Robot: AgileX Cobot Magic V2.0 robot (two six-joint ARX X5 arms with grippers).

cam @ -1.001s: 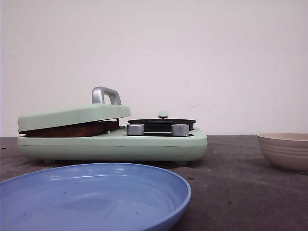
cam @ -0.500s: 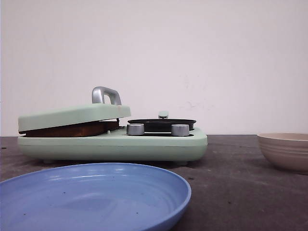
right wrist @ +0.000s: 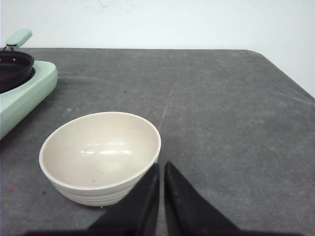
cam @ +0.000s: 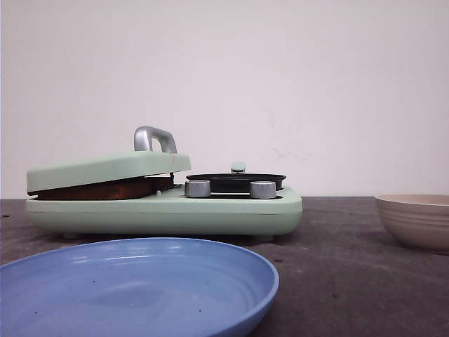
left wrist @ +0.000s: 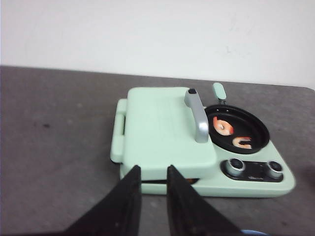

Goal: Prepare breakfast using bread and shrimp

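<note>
Dark tabletop is carrying your cooker (left wrist: 197, 147): bread (cam: 105, 189) is toasting under its lid just beyond the slightly parted left gripper (left wrist: 151, 172), shrimp (left wrist: 231, 133) frying beside; right gripper (right wrist: 161, 169) is hovering nearly closed beside the emptied bowl (right wrist: 98, 157).

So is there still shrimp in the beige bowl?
No, the beige bowl is empty inside; two shrimp lie in the small black pan instead.

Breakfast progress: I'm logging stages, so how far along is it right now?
Done: the bread sits under the closed lid of the green cooker, two shrimp lie in its black pan, and the beige bowl is empty. In hand: nothing; the left fingers and right fingers hold nothing. Left: the blue plate is bare, so serving remains.
</note>
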